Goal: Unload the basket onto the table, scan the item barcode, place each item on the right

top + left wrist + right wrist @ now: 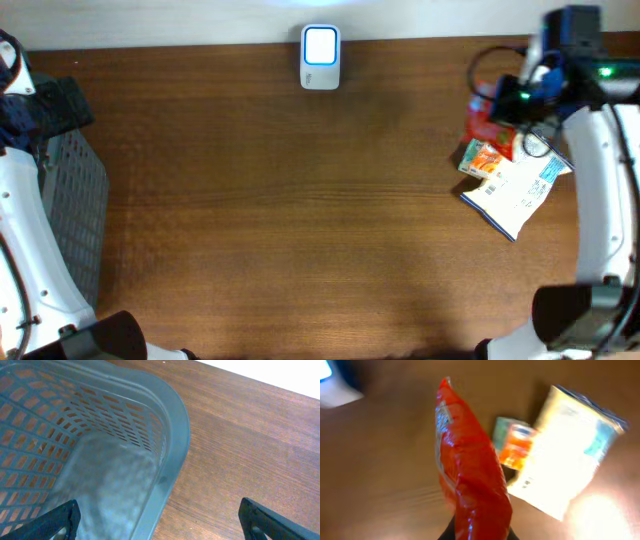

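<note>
The red packet [470, 475] was at the right side of the desk [300, 220], pinched in the right gripper [480, 532], whose jaws were closed narrowly on its lower end. In the right wrist view its long axis ran from the gripper at the bottom edge up and slightly left. The crimped top end pointed away from the gripper, and one glossy narrow side faced the camera. That view was blurred, so no brand or writing on the red film could be read, and no barcode could be made out.

From overhead, only part of the packet showed red beneath the gripper and its cables. It was well apart from the scanner [320, 57], which stood at the middle of the far edge of the desk with its window lit white and blue.

Just beside the red packet lay a small orange and green packet [482, 158]. Touching that was a white pouch [515, 190] with blue trim, lying flat, its long axis diagonal. The dark print on the pouch was too small to read.

The left gripper [160, 520] hung with its jaws spread wide, holding nothing, above the rim of a grey slotted basket [175, 425] at the left end of the desk.
</note>
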Available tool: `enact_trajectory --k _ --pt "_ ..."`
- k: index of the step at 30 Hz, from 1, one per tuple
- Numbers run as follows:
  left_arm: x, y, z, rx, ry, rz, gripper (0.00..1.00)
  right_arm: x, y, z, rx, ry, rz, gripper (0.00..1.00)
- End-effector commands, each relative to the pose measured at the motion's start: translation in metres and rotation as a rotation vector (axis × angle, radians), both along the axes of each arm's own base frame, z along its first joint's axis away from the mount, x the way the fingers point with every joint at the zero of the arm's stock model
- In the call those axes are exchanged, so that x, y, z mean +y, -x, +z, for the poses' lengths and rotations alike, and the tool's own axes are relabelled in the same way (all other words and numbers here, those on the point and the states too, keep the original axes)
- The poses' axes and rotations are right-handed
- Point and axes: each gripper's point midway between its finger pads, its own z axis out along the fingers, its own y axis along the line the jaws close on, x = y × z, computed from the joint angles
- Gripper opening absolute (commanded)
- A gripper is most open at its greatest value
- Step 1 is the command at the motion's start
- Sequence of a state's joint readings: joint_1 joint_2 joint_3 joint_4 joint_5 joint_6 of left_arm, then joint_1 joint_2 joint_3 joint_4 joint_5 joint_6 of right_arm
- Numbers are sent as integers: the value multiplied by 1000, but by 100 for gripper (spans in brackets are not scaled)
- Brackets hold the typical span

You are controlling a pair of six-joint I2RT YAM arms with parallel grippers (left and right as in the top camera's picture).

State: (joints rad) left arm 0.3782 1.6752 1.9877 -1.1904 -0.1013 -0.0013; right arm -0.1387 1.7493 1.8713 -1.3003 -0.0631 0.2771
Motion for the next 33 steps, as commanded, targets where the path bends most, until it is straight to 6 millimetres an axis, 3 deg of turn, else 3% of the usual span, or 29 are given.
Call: enact_trajectory --k 1,4,5,7,8,10,14,15,19,25,28,33 --pt "-1 3 7 -22 4 6 99 -39 13 -56 149 -94 -164 4" --pt "-1 3 7 -22 4 6 99 -61 18 -95 201 -185 -233 5" --pt "-1 3 7 -22 4 6 99 -65 18 -100 201 -204 -246 13" --pt "-1 3 7 -22 4 6 99 -73 21 -99 191 -234 -271 59" --pt "-1 3 7 -22 4 6 99 -73 21 -98 186 -250 -273 67" --pt "-1 3 7 -22 4 6 99 -71 19 -95 168 -297 -256 73" --pt "-1 3 7 -22 4 6 99 -37 10 -65 64 -434 -86 84" --pt "-1 3 7 -22 4 6 99 -17 13 -43 14 -458 42 99" --pt "-1 3 7 -22 4 6 99 27 32 10 -75 -388 235 99" --pt "-1 3 7 -22 4 6 99 102 86 99 -317 -290 487 99" --pt "-1 3 7 -22 4 6 99 109 94 107 -340 -284 509 99" --pt "-1 3 7 -22 4 6 99 108 87 98 -311 -294 504 99"
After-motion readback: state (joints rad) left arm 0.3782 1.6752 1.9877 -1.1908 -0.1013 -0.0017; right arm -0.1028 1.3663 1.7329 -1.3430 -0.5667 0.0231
